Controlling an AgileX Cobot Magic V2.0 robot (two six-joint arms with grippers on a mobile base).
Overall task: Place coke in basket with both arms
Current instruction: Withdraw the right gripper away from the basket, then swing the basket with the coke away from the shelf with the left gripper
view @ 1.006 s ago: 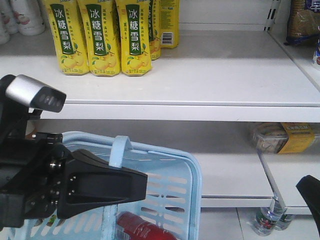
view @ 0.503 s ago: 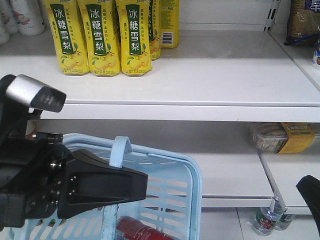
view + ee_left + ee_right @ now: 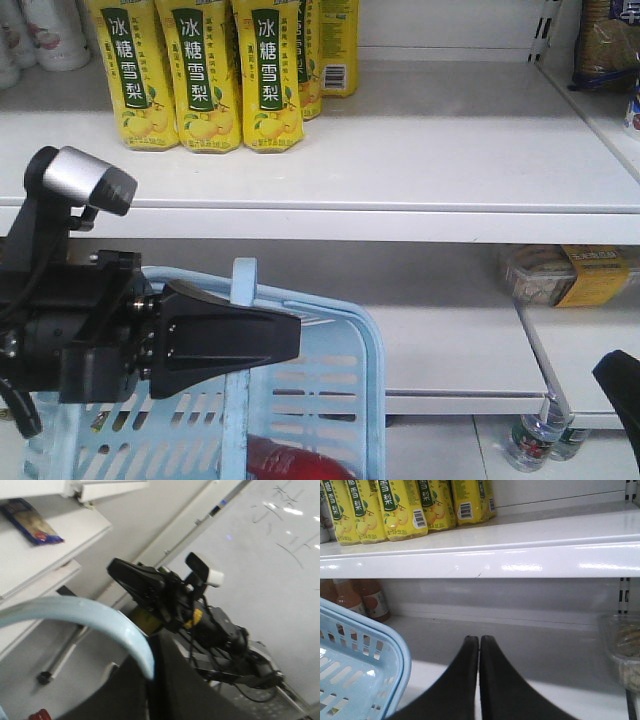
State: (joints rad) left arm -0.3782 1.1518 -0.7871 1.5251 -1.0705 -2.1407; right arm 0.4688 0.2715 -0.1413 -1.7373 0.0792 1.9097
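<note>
A light blue plastic shopping basket with slotted sides fills the lower left of the front view, tilted, in front of the lower white metal shelf. The glossy red metal coke bottle lies inside the basket, at the bottom edge of the frame, only partly in view.

The left arm's wide black wedge-shaped gripper, with a silver-grey camera block above it, sits across the basket's flat pale blue handle. In the left wrist view the handle curves down into the dark fingers, which are clenched on it.

The right arm's black gripper has its two fingers pressed together with nothing between them; it points at the lower shelf, just to the right of the basket's rounded corner.

Yellow pear-drink packs stand at the upper left on the top shelf. A clear plastic box with a yellow label rests at the right on the lower shelf.
</note>
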